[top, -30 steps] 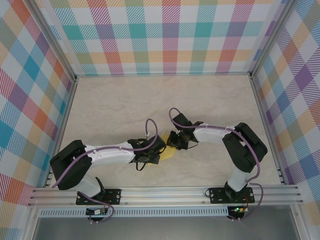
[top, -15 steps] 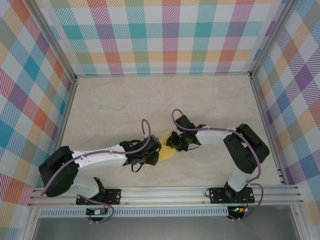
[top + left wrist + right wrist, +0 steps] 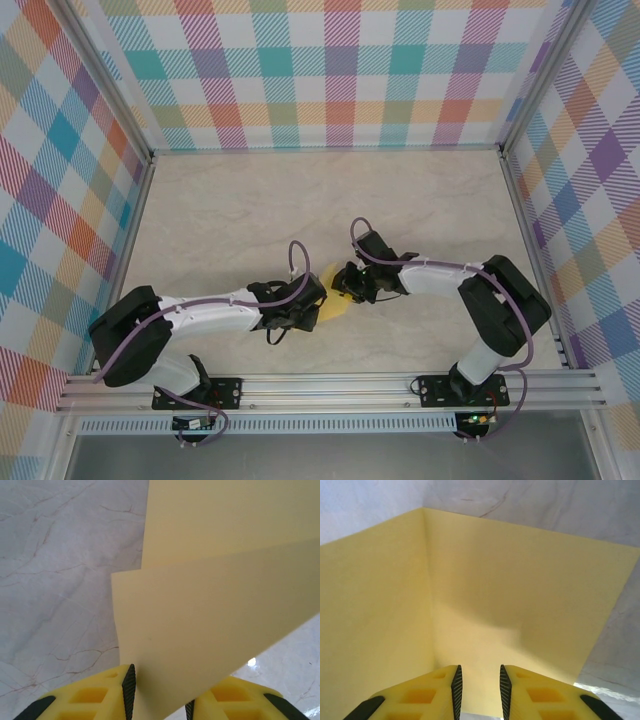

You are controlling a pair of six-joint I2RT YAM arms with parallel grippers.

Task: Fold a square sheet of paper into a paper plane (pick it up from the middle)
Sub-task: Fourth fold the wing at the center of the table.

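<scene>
The square sheet of paper (image 3: 336,302) is a creased yellow piece lying on the marble table between my two grippers. In the left wrist view the paper (image 3: 215,605) shows two overlapping layers. One flap runs down between the fingers of my left gripper (image 3: 159,702), whose jaws stand apart and wider than the thin sheet. From above, the left gripper (image 3: 305,308) is at the paper's left edge. My right gripper (image 3: 348,284) is at the paper's upper right edge. Its fingers are parted just above the paper (image 3: 495,595), which has a crease running up on the left.
Marble tabletop (image 3: 250,210) stretches bare behind and to both sides of the grippers. Plaid walls (image 3: 340,70) close in the back and sides, and an aluminium rail (image 3: 330,388) runs along the near edge by the arm bases.
Both grippers' jaws have spread a little. The left arm's elbow swung out left and came partly back; the right arm's elbow swung slightly out right. The paper has stayed in place.
</scene>
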